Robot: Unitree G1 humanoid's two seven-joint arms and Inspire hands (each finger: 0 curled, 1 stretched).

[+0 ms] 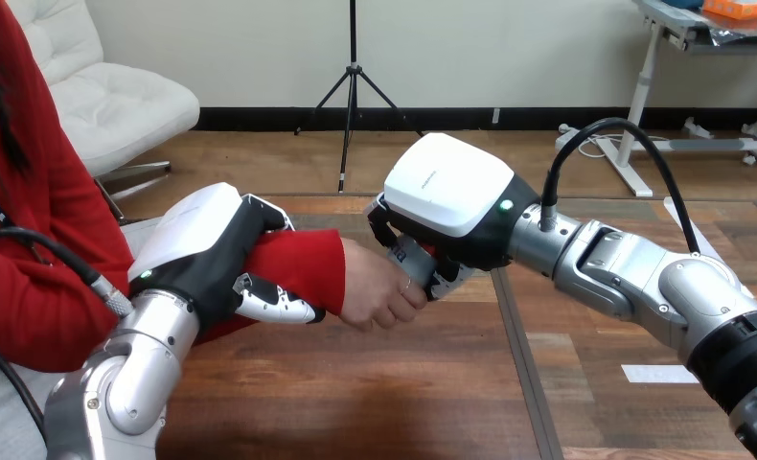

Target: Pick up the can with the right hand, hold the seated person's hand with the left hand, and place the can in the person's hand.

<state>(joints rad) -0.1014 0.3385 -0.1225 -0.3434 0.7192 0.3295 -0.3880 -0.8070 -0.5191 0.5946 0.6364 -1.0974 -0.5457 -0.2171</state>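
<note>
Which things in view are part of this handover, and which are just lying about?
In the job: right hand, curled round the can; left hand, curled round the person's forearm; the person's hand.
Lying about: white slip on the table.

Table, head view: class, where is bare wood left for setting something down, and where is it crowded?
Bare: the near table between the two forearms, below the person's hand. Crowded: mid-table, where the left hand grips the person's forearm and the right hand holds the can at the person's hand.
</note>
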